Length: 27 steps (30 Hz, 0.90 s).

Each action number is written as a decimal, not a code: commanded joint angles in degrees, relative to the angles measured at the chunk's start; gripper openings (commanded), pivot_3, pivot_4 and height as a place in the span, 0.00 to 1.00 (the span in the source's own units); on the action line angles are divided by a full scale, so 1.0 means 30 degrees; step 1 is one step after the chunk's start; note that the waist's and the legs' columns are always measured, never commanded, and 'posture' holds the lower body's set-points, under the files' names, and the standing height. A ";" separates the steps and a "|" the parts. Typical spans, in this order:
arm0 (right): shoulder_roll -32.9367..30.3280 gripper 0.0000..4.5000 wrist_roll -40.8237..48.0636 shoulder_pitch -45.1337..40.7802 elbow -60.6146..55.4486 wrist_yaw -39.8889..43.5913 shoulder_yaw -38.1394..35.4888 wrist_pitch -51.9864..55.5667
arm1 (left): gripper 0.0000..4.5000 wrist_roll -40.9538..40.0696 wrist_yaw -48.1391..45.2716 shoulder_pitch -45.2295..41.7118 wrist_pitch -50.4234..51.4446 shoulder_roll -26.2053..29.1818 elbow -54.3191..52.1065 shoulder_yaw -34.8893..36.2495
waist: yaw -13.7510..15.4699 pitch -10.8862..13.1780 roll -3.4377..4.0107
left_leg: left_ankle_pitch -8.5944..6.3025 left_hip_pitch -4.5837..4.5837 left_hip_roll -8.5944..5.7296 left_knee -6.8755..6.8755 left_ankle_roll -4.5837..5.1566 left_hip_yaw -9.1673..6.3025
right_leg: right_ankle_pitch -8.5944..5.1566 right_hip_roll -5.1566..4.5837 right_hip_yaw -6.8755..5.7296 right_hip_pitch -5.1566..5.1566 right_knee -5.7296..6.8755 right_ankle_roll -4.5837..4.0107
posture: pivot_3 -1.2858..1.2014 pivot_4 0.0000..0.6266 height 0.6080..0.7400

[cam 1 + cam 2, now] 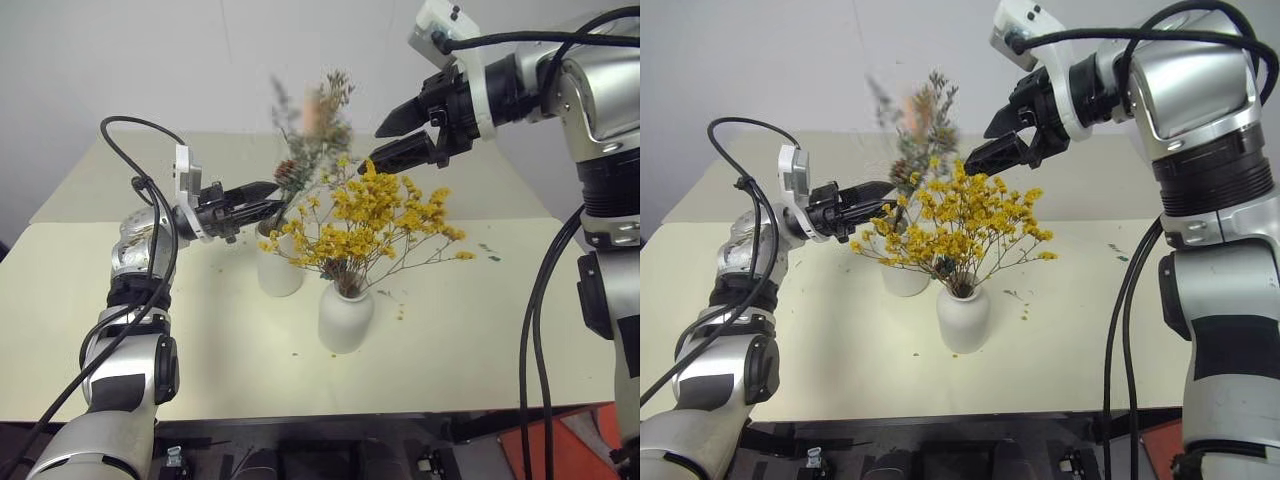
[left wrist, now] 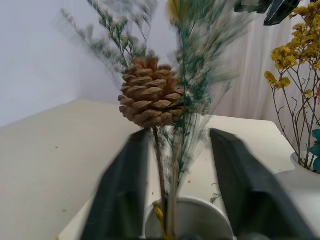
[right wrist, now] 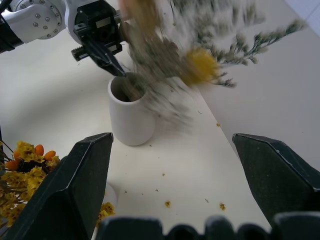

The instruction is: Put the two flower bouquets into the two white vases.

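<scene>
The grey-green leafy bouquet [image 1: 312, 125], with a pine cone [image 2: 150, 92] in it, stands with its stems in the taller white vase [image 1: 279, 268]; its top is blurred. My left gripper [image 1: 268, 200] is open, a little above the vase mouth, one finger on each side of the thin stems without pinching them. In the squat white vase [image 1: 345, 316], just in front, stands the yellow bouquet [image 1: 375, 220], spreading wide. My right gripper [image 1: 373, 147] hangs open above the yellow blooms, to the right of the green bouquet, with nothing between its fingers.
Both vases stand near the middle of a cream table [image 1: 480, 330]. Small petal crumbs [image 1: 401, 313] lie around them. A plain wall rises behind the table. An orange object [image 1: 585, 440] sits below the table's front right corner.
</scene>
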 commanded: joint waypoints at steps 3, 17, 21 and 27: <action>-0.0140 1.00 -0.0233 -0.0291 -0.0199 -0.0012 -0.0443 -0.0498 | 0.91 -0.0443 0.0173 0.0593 -0.0086 0.0576 -0.1423 0.0426 | -0.0029 0.0000 0.0000 | 0.0000 0.0005 0.0003 0.0000 0.0000 0.0000 | 0.0000 0.0003 0.0000 0.0000 0.0000 -0.0001 | 0.52 0.24 1.00; -0.0348 1.00 -0.0382 -0.0448 0.0058 -0.0242 -0.0894 -0.0857 | 0.99 -0.2718 0.2454 0.5282 0.2064 0.2936 -0.8273 0.2613 | -0.0029 0.0002 0.0003 | 0.0000 0.0015 0.0011 -0.0003 0.0000 -0.0002 | 0.0000 0.0000 0.0002 0.0001 -0.0014 -0.0002 | 0.52 0.24 1.00; -0.0697 1.00 -0.0278 -0.0555 0.0157 -0.0565 -0.1614 -0.1177 | 0.99 -0.3348 0.3302 0.6216 0.2781 0.3688 -0.9846 0.3204 | 0.0018 0.0002 0.0003 | 0.0000 0.0014 0.0009 -0.0003 0.0000 -0.0003 | 0.0000 -0.0003 0.0000 0.0001 -0.0035 -0.0003 | 0.52 0.24 1.00; -0.2297 1.00 0.0361 0.0730 -0.1006 -0.1630 -0.4812 -0.2805 | 0.99 -0.4348 0.5361 0.7455 0.4729 0.5038 -1.1274 0.4709 | 0.0110 0.0001 0.0002 | -0.0001 0.0007 0.0006 -0.0017 0.0000 -0.0008 | 0.0000 -0.0012 -0.0012 0.0011 -0.0108 -0.0001 | 0.52 0.24 1.00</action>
